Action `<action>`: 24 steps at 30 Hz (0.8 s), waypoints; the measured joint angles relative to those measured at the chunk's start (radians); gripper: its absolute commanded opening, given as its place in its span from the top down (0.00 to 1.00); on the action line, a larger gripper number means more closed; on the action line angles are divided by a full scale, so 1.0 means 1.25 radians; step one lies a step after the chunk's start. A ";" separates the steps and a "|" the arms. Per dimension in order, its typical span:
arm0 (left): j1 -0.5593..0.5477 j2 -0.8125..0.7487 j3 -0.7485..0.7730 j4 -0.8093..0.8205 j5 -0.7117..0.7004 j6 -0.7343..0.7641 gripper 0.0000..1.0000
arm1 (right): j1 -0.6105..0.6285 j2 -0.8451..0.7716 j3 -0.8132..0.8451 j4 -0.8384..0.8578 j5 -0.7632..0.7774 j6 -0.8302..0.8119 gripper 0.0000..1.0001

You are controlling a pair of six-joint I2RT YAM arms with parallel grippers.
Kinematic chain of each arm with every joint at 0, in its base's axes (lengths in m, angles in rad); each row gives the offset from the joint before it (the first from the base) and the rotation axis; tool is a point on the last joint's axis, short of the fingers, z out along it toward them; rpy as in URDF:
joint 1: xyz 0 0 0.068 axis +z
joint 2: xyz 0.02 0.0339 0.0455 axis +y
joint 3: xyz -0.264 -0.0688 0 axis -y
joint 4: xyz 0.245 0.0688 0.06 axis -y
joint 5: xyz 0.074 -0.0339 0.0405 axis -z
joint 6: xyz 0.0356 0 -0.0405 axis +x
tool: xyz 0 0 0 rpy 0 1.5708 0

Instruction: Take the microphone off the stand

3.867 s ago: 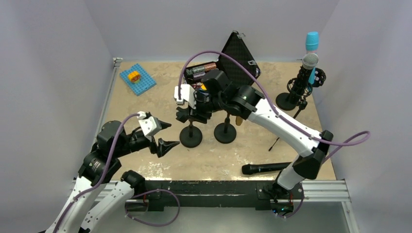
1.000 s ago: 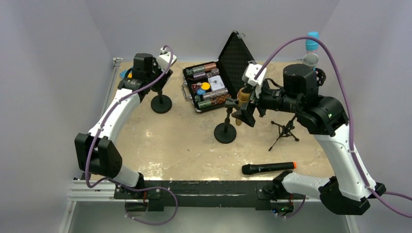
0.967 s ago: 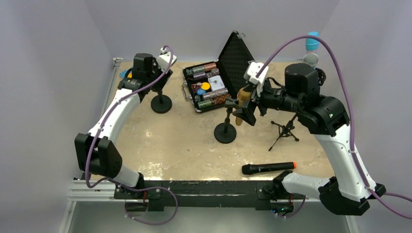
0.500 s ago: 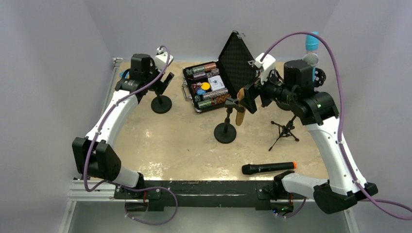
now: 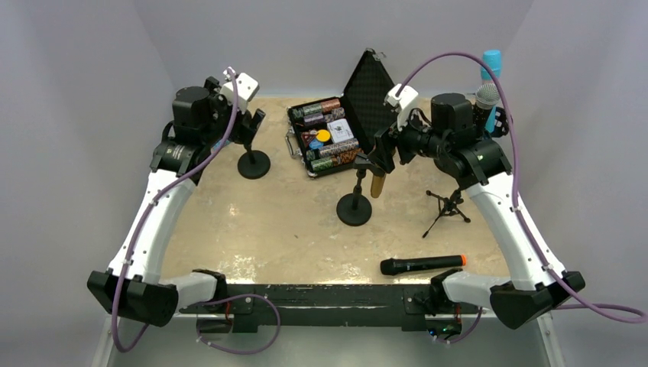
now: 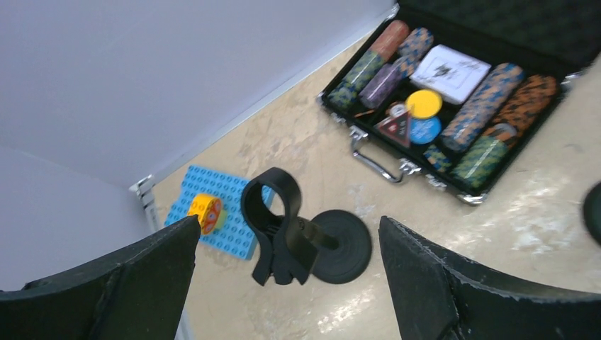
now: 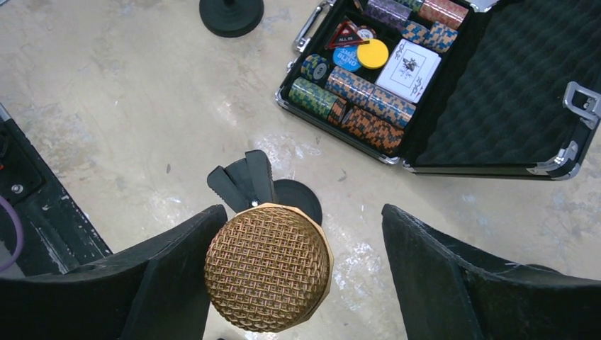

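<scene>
Right wrist cam basically tells the story: the gold microphone [image 7: 268, 265] is still sitting in its stand [image 7: 243, 180], mesh head pointing up at the lens, with the black clip poking out just behind it. The right gripper [image 7: 301, 212] has its jaws spread on either side of the head. One finger looks really close to the mesh, maybe brushing it, but I honestly can't tell from this angle. The other finger is clearly apart, so nothing is pinched yet.

From the overhead view, that stand is mid-table, just in front of the open poker chip case [image 5: 328, 138].

The left gripper [image 6: 287, 283] is spread wide too, holding nothing, hovering over a second stand [image 6: 283, 227] whose clip is empty, near the blue brick plate [image 6: 230, 212].

So progress-wise I'd say the approach is done and that's about it. What's left is to close on the mic, pull it free of the clip and set it down somewhere.
</scene>
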 measured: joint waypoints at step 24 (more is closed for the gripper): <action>-0.060 -0.186 -0.117 -0.091 0.626 -0.052 0.00 | 0.066 0.003 -0.042 0.021 -0.186 -0.107 1.00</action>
